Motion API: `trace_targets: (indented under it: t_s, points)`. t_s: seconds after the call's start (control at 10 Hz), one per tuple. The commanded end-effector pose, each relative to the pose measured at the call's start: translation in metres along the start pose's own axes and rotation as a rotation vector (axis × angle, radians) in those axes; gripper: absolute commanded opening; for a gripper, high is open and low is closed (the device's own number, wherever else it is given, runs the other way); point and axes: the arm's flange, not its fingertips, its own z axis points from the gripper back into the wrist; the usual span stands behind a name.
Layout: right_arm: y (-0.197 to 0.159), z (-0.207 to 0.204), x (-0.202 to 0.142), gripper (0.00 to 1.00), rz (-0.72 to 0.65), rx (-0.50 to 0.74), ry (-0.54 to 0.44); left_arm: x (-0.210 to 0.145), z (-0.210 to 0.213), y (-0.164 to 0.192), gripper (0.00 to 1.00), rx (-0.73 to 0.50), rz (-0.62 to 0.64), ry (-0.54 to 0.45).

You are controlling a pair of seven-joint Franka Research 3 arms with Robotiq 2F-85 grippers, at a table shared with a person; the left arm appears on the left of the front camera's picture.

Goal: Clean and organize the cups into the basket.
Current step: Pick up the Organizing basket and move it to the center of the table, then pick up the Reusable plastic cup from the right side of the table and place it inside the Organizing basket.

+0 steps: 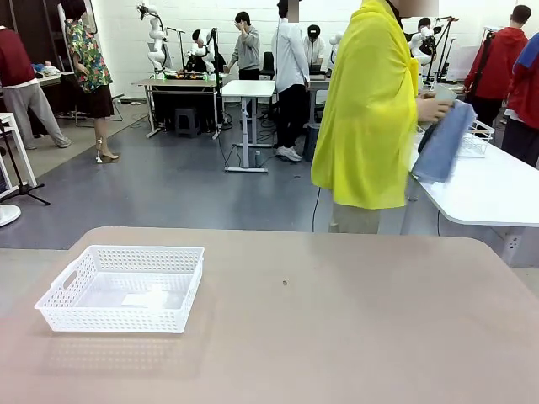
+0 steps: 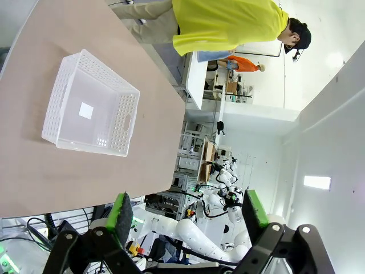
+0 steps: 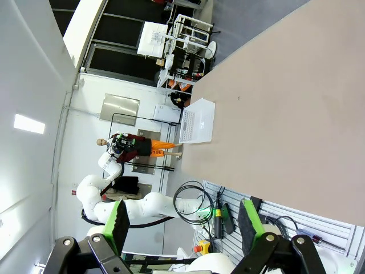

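Where the broad tan bench [image 1: 337,320] ends at its far edge, a person in yellow [image 1: 366,109] stands; the shallow white lattice plastic basket [image 1: 118,318] sits near the left edge; left claw [image 2: 188,210] and right claw [image 3: 183,222] gape wide, gripping nothing.

You have the basket [image 1: 126,317] standing on the left part of the table [image 1: 354,328], bare surface open to you across its middle and right, a person [image 1: 366,109] beyond the far edge
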Motion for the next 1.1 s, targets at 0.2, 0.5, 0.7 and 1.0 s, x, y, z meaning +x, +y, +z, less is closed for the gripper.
trace_targets:
  t_s: [0.2, 0.5, 0.7, 1.0]
  points:
    - [-0.0005, -0.0012, -0.0005, 1.00, 0.008, 0.018, -0.006, 0.0013, 0.0030, -0.0014, 1.00, 0.002, -0.008, 0.001]
    - [-0.0005, -0.0012, -0.0005, 1.00, 0.008, 0.018, -0.006, 0.0013, 0.0030, -0.0014, 1.00, 0.002, -0.008, 0.001]
    - [-0.0005, -0.0012, -0.0005, 1.00, 0.008, 0.018, -0.006, 0.0013, 0.0030, -0.0014, 1.00, 0.002, -0.008, 0.001]
    - [-0.0005, -0.0012, -0.0005, 1.00, 0.008, 0.018, -0.006, 0.0013, 0.0030, -0.0014, 1.00, 0.002, -0.008, 0.001]
